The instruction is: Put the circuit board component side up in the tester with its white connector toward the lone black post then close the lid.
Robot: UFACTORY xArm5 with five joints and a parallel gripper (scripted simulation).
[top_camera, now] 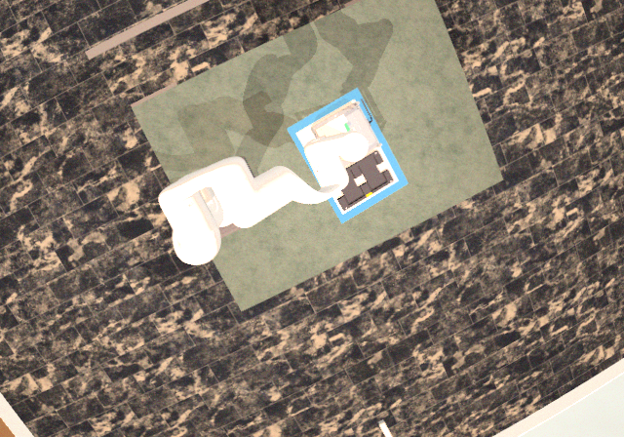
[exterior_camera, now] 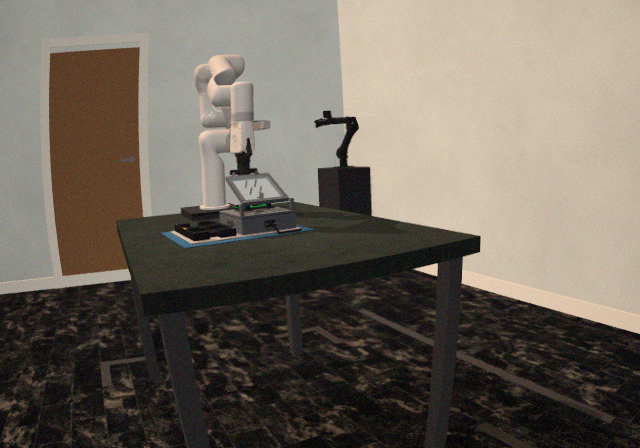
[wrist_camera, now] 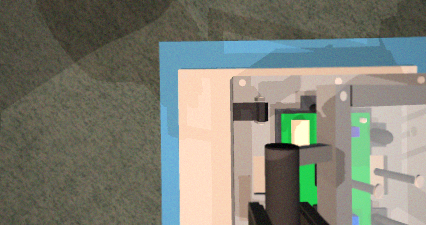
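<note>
The green circuit board (wrist_camera: 289, 127) (top_camera: 347, 126) lies flat in the grey tester (exterior_camera: 256, 219) (wrist_camera: 243, 150). Its white connector (wrist_camera: 301, 132) is at the end near the lone black post (wrist_camera: 247, 111). The tester's clear lid (exterior_camera: 256, 186) (wrist_camera: 395, 95) is tilted about halfway down over the board. My gripper (exterior_camera: 245, 170) (wrist_camera: 281, 150) is shut on the lid's dark handle, and it sits at the lid's raised top edge, above the board. The black tray (exterior_camera: 204, 230) (top_camera: 365, 178) stands beside the tester and holds no board.
Tester and tray sit on a beige plate on a blue mat (top_camera: 302, 135) (wrist_camera: 167, 135) (exterior_camera: 175, 237) near the arm's base. A small black arm on a dark pedestal (exterior_camera: 343, 187) stands behind the table. One long edge of the table lies close to the mat.
</note>
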